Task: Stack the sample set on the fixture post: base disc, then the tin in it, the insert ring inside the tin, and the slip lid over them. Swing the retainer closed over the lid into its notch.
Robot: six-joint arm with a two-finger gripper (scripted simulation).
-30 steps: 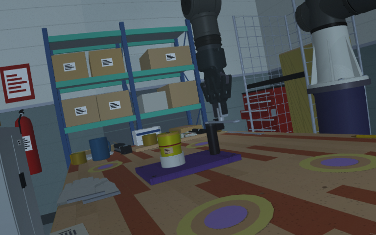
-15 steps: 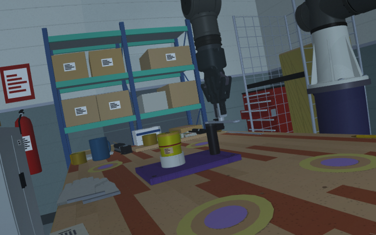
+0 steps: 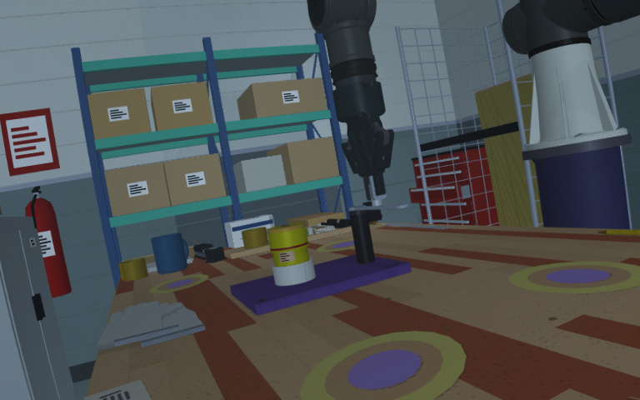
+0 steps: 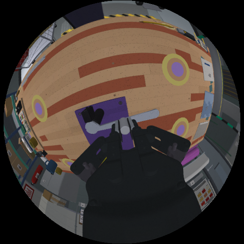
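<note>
My gripper (image 3: 376, 198) (image 4: 124, 128) hangs above the back of the purple fixture plate (image 3: 321, 283) (image 4: 107, 118), closed on the knob of the grey retainer arm (image 3: 380, 206) (image 4: 123, 121), which lies level across the top of the black pivot post (image 3: 362, 236) (image 4: 92, 115). Toward the front of the plate stands the stack: a white base disc (image 3: 293, 272) with the yellow slip lid (image 3: 288, 243) over it. The tin and insert ring are hidden inside. From the wrist camera the stack is hidden behind my fingers.
A blue shelf rack (image 3: 207, 132) with cardboard boxes stands behind the table. A blue mug (image 3: 169, 252), tape rolls (image 3: 133, 269) and small boxes line the far edge. Ringed purple targets (image 3: 384, 368) (image 3: 578, 276) mark the tabletop. Grey gloves (image 3: 151, 320) lie at the left.
</note>
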